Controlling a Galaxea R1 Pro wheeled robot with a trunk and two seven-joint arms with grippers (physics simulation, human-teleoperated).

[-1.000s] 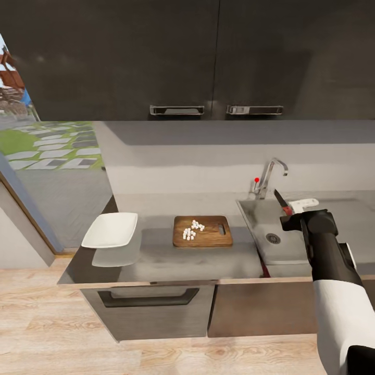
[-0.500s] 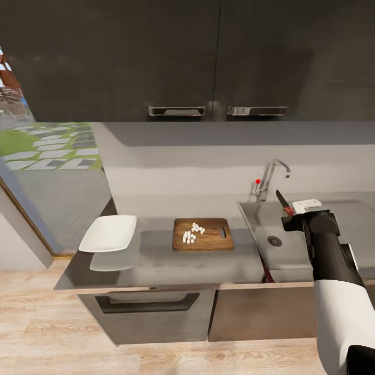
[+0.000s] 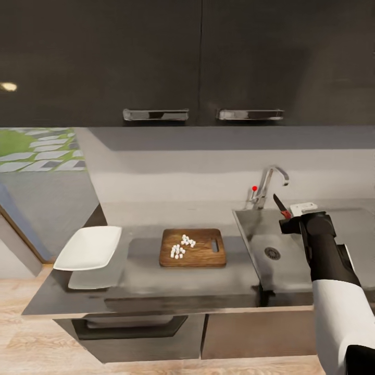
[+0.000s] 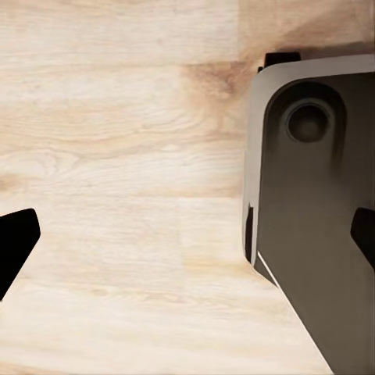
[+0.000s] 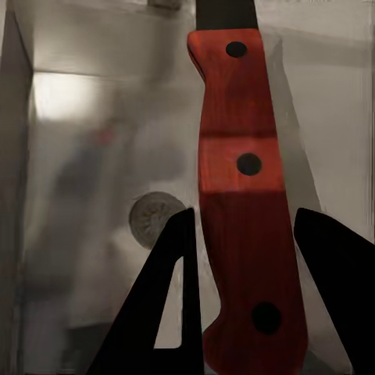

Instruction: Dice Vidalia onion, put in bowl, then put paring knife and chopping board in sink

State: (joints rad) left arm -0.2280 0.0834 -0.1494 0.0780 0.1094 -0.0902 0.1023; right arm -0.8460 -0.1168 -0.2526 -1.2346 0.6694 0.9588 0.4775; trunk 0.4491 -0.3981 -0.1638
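Observation:
Above the grey sink [image 3: 253, 234], my right gripper [image 3: 295, 214] is shut on the paring knife [image 3: 280, 204]. Its dark blade points up and back toward the tap. In the right wrist view the red handle [image 5: 238, 187] sits between the black fingers [image 5: 168, 312], with the round drain [image 5: 155, 221] below. The brown chopping board [image 3: 204, 255] lies on the countertop [image 3: 156, 284] left of the sink. The diced onion [image 3: 182, 246] lies on it as small white cubes. The white bowl [image 3: 87, 247] stands at the counter's left end. My left gripper [image 4: 187, 238] hangs open over the floor.
Glossy black upper cabinets [image 3: 156, 57] hang over the counter. A chrome tap [image 3: 269, 183] with a red knob [image 3: 254, 188] stands behind the basin. In the left wrist view, the robot's dark base [image 4: 312, 250] rests on pale wood floor [image 4: 117, 156].
The whole head view has shifted, so counter, board and bowl now sit further left and lower in it. My right gripper still holds the knife over the sink.

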